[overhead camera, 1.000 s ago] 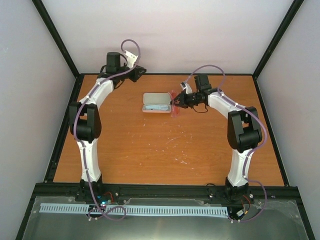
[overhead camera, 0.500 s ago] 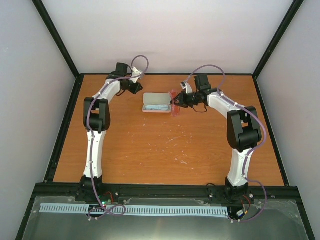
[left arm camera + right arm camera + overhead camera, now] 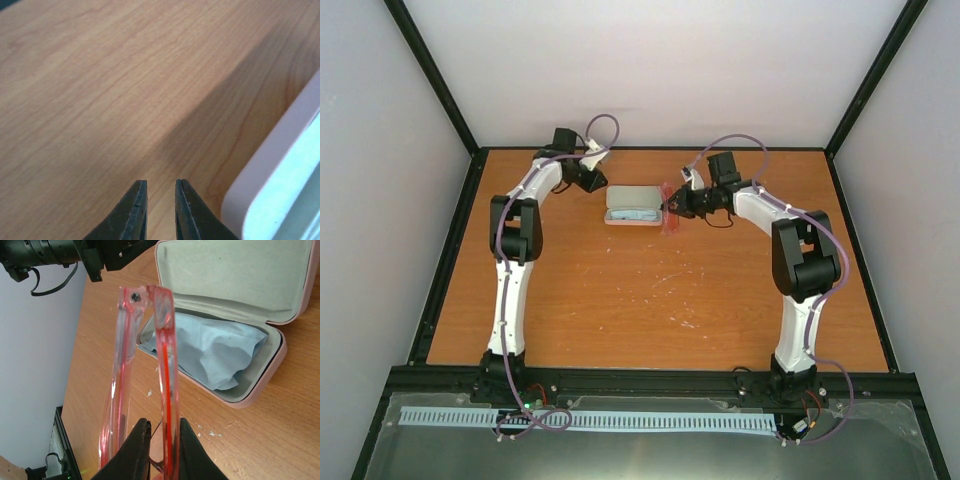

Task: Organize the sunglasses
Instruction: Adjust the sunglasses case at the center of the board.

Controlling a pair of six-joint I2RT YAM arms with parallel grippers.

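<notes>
The sunglasses (image 3: 667,212), with a thin translucent red-pink frame, hang folded in my right gripper (image 3: 673,205) just right of the open pink case (image 3: 632,207). In the right wrist view the right gripper (image 3: 165,427) is shut on one slender arm of the sunglasses (image 3: 164,340), above the table in front of the case (image 3: 252,390). A light blue cloth (image 3: 215,352) lies inside the case. My left gripper (image 3: 597,184) sits low at the case's left end. In its wrist view the left gripper (image 3: 161,186) holds nothing, jaws a narrow gap apart, with the case's rim (image 3: 265,170) at the right.
The orange table (image 3: 650,290) is ringed by a black frame, with white walls behind and at both sides. The left arm's black gripper (image 3: 112,255) shows just beyond the case's far end in the right wrist view.
My left arm has swung from the back left corner down toward the case's left end. The right gripper and the sunglasses have barely moved.
</notes>
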